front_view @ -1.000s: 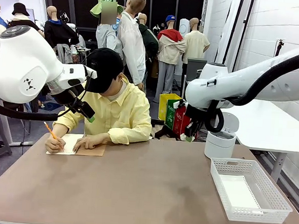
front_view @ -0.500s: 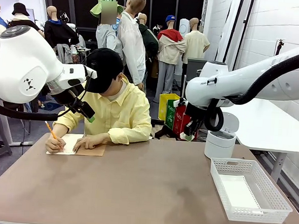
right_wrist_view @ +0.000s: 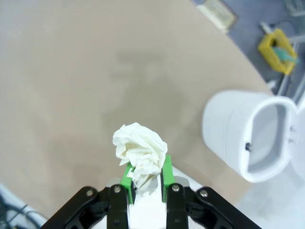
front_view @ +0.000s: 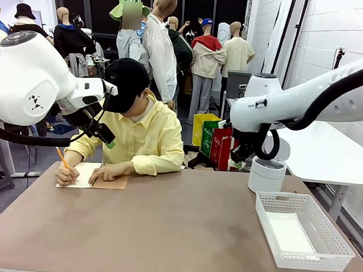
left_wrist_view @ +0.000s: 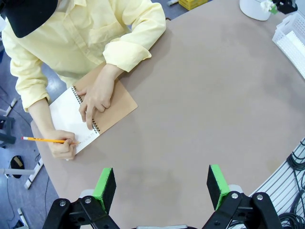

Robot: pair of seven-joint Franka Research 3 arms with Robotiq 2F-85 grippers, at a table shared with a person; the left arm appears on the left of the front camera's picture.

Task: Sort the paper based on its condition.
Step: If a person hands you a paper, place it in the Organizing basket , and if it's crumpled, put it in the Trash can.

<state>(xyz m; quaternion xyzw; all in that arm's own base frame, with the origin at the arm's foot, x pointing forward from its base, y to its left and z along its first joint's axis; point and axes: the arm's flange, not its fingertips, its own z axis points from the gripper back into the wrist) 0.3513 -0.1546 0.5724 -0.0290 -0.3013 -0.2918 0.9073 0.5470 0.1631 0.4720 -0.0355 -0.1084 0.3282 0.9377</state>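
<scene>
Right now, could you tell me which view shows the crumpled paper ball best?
The right wrist view: the crumpled paper ball is close up, pinched between the green pads of the right gripper. The front view shows that gripper beside the white bin, the paper too small to make out; the left wrist view catches a white fleck.

White lettering is being displayed on the green bin (front_view: 207, 137) and the red bin (front_view: 221, 148) behind the table (front_view: 163, 233); it is being rendered only partly legibly.
</scene>
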